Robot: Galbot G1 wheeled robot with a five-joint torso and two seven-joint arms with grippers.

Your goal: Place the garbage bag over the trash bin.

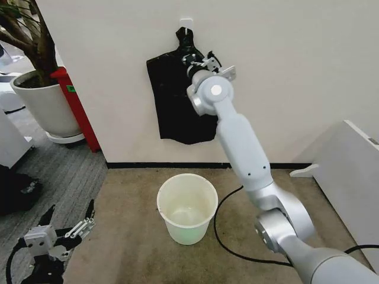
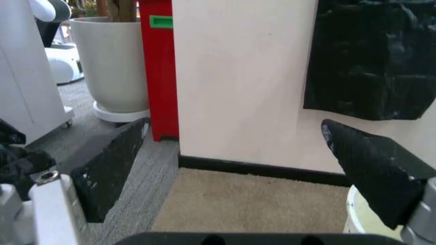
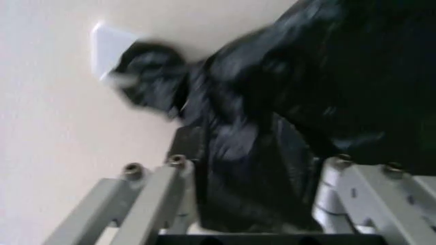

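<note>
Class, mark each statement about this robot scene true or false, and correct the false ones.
1. The glossy black plastic bags hang from a white hook on the wall. True.
2. The round cream-white plastic bin is already lined with a bag. False: it stands unlined.
3. The right gripper is raised at the bags. True.
4. The left gripper grips the bin's rim. False: it sits low and open, apart from the bin.

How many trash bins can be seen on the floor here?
1. The trash bin stands upright on the beige carpet near the wall, below the black bags hanging on the wall, which the right gripper reaches; no other bin is visible.
</note>
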